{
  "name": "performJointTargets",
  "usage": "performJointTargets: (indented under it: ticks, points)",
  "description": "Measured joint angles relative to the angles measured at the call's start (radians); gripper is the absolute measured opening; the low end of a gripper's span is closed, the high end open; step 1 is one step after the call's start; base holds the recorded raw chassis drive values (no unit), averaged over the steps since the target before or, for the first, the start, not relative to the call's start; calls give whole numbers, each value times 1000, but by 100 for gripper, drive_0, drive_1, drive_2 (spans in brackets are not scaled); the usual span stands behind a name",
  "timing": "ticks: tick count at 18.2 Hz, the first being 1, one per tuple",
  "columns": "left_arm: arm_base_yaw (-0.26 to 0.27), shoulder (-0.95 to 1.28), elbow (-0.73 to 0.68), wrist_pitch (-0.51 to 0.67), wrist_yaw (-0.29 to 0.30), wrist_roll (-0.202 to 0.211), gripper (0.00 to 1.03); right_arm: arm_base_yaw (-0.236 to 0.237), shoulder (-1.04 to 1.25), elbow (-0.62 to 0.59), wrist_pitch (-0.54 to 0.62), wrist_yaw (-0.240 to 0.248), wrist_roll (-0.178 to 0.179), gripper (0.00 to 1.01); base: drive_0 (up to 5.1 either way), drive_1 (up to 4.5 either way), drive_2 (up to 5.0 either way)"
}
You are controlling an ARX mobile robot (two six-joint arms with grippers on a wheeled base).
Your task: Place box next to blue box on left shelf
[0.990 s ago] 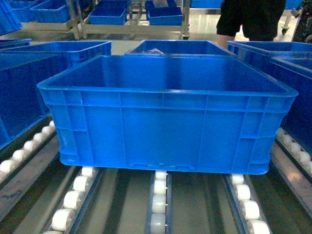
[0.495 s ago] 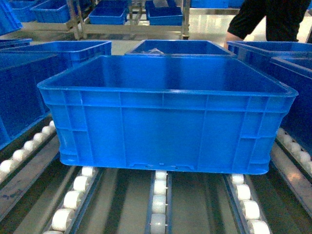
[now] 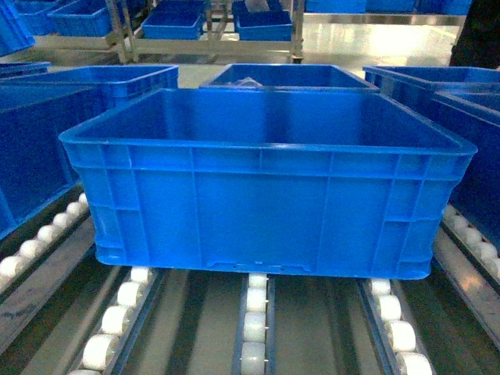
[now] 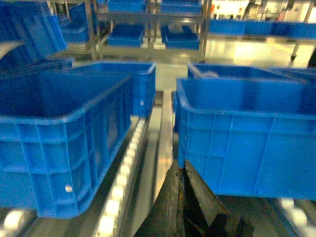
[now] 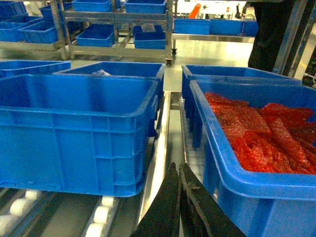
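On the roller lane straight ahead I see the box (image 3: 266,187), empty, resting on white rollers (image 3: 256,324). My left pincer (image 4: 182,195) and right pincer (image 5: 177,197) both have their jaws together, holding nothing, low beside the box. I judge the risk is that the box rolls away when pushed unevenly.

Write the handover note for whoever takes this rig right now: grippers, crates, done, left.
Left gripper: shut, empty, low beside the centre crate's left corner.
Right gripper: shut, empty, in the gap between the centre crate and the crate of red bags.
Centre crate: empty, on the roller track, directly ahead.
Left lane: another blue crate sits there.
Done: nothing gripped or lifted.
Left: grasp the box, set it beside the blue one on the left.
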Motion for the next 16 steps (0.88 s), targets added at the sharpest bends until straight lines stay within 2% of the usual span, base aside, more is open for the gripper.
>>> performJointTargets:
  ticks: [5,10,11,14,15,16]
  points:
    - [0,0,0,-21,-1,0,3,0,0,0,-6,0,0,3,0,0,0]
    - [0,0,0,-21,-1,0,49,0,0,0,-6,0,0,49,0,0,0]
    - [0,0,0,-21,-1,0,64,0,0,0,-6,0,0,63,0,0,0]
    - [0,0,0,-21,-1,0,93,0,0,0,-6,0,0,91,0,0,0]
    - [0,0,0,-21,-1,2,100,0,0,0,-6,0,0,100,0,0,0]
    - [0,0,0,-21,-1,3,97,0,0,0,-6,0,0,97,0,0,0]
